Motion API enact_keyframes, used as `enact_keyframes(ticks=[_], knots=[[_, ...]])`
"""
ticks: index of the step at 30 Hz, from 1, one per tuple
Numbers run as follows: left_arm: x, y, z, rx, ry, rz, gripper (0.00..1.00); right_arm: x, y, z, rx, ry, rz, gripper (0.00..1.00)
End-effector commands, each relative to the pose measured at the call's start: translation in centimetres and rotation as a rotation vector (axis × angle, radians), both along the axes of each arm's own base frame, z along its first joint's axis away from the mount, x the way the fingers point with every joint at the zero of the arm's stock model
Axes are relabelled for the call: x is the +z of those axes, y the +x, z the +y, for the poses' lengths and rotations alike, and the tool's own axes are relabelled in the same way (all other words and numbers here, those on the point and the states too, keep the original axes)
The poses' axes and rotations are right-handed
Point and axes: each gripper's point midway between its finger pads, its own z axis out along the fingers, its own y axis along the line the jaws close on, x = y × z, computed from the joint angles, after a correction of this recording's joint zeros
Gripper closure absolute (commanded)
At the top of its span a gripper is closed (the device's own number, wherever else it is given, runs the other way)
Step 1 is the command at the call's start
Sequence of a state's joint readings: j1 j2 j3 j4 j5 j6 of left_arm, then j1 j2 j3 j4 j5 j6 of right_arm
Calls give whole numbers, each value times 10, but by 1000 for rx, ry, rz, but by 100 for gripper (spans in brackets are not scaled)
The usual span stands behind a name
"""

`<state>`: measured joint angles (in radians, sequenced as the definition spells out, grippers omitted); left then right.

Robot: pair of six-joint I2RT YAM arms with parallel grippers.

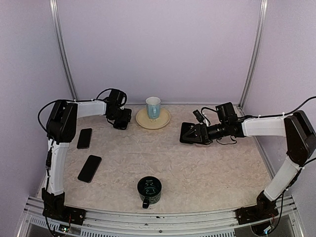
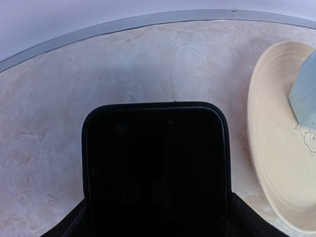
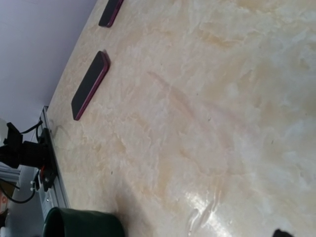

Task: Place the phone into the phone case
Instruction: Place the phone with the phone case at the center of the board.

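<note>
My left gripper (image 1: 121,122) is at the back of the table, just left of the plate. It is shut on a black, round-cornered phone. In the left wrist view the phone fills the lower middle, with my fingers (image 2: 249,222) at its two sides. Two dark phones with maroon edges lie flat at the left, one farther back (image 1: 84,138) (image 3: 111,12) and one nearer (image 1: 89,168) (image 3: 91,84). My right gripper (image 1: 185,134) hovers low over the table's middle right. It looks open and empty, and its fingers hardly show in its own view.
A cream plate (image 1: 163,120) with a light blue mug (image 1: 153,106) stands at the back centre, right beside the held phone (image 2: 276,148). A dark green mug (image 1: 149,190) (image 3: 79,224) stands near the front centre. Walls close the back and both sides.
</note>
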<state>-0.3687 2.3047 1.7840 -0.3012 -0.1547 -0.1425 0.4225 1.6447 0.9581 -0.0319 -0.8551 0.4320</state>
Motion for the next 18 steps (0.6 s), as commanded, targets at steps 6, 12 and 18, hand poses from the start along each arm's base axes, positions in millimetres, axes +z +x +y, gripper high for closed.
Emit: enact_keyframes(ticks=[6,12,18], knots=[[-6,13,6,33,-45,0,40,6,5,-3,-10,-4,-28,0],[-14,13,8,50,-59,16,37,5,4,-4,-12,-4,-27,0],[-18,13,12,69,-64,27,33,3,2,-5,-15,-7,-25,0]])
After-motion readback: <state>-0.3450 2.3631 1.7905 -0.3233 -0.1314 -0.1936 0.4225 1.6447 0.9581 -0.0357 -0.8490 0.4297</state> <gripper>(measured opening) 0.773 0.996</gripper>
